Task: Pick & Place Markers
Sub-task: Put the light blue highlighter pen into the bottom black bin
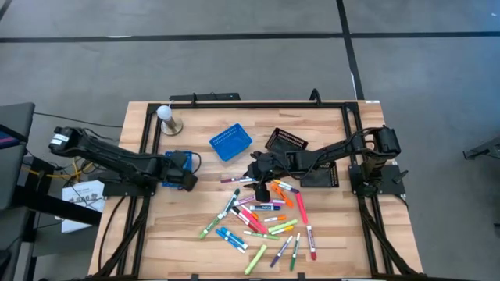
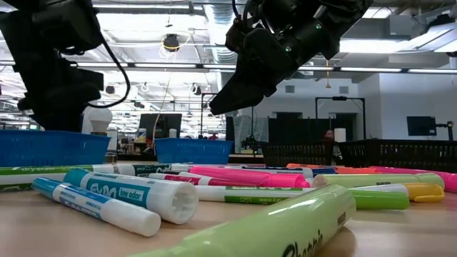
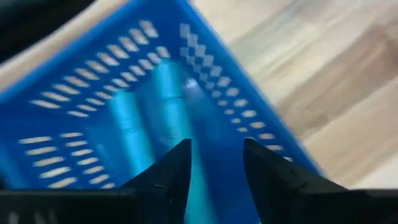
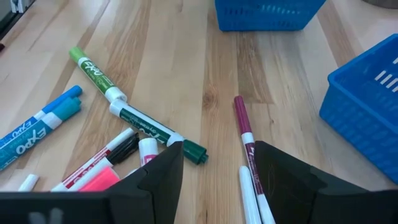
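Right hand (image 1: 262, 190), fingers apart, hovers over scattered, capped, many-coloured markers (image 1: 262, 222).

Markers (image 2: 257, 176) with glossy, smooth plastic barrels lie on a surface (image 1: 187, 226) of pale, matt wood planks with visible grain. A blue basket (image 1: 231, 143) of perforated plastic sits beside black mesh baskets (image 1: 287, 143). The floor (image 1: 234, 55) is grey and matt.

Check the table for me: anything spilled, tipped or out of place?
Nothing is damaged. The markers lie scattered loose on the wood, as expected mid-job. One blue basket sits askew mid-table; the other sits under the left claw.
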Available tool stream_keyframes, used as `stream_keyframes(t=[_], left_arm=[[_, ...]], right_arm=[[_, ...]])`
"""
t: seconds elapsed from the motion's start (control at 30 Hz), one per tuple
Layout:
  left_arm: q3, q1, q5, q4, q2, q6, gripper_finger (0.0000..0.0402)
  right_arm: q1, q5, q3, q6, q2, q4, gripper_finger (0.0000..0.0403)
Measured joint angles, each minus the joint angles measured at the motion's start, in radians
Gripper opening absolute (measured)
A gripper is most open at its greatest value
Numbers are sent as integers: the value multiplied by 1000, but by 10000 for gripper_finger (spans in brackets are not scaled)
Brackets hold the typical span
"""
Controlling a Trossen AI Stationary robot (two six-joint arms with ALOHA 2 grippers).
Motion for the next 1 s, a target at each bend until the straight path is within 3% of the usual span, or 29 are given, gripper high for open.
stream_keyframes(t=[0.23, 0.37, 0.57, 0.77, 1.0], left_arm=[[30, -7, 18, 106, -45, 81, 139], [87, -8, 18, 149, -92, 201, 123], [105, -9, 18, 365, -125, 412, 105], [47, -66, 24, 593, -41, 473, 104], [28, -161, 39, 852, 126, 471, 104]], right_arm=[[0, 0, 0, -2, 0, 0, 180], [0, 0, 0, -2, 0, 0, 180], [0, -2, 0, -2, 0, 25, 174], [21, -88, 0, -42, 0, 76, 159], [56, -107, -1, -122, 0, 101, 145]])
